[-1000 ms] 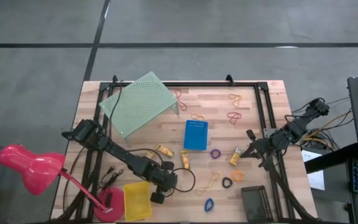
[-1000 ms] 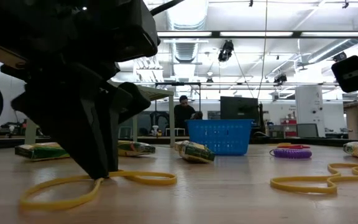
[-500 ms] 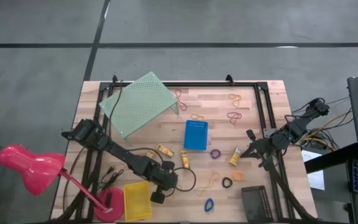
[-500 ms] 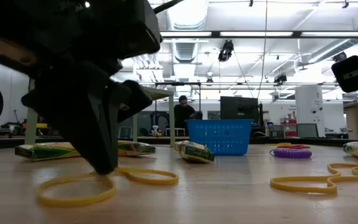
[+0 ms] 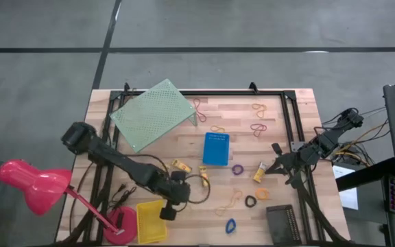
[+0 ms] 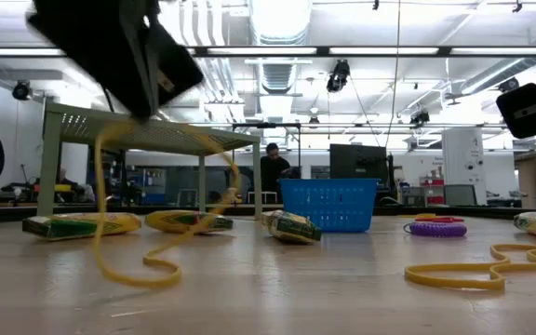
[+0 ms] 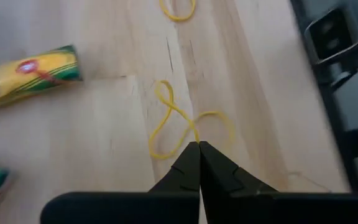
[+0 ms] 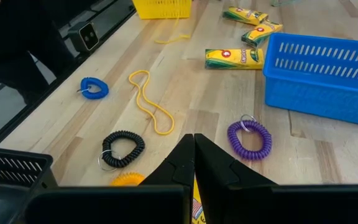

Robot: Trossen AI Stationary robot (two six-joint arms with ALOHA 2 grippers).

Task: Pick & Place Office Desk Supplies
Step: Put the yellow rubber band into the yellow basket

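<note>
A tan-orange rubber band [image 6: 147, 223] is pinched in the closed left gripper [image 7: 199, 148] and dangles to the tabletop [image 6: 342, 298]. It should be lifted clear before being carried over the yellow bin [image 5: 151, 221]. The right gripper [image 8: 194, 142] waits closed near the purple ring [image 8: 249, 139].

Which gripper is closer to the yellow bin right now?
Left. The left gripper, shut on a rubber band, hangs just beside the yellow bin. The right gripper sits across the table near the right edge, far from it.
</note>
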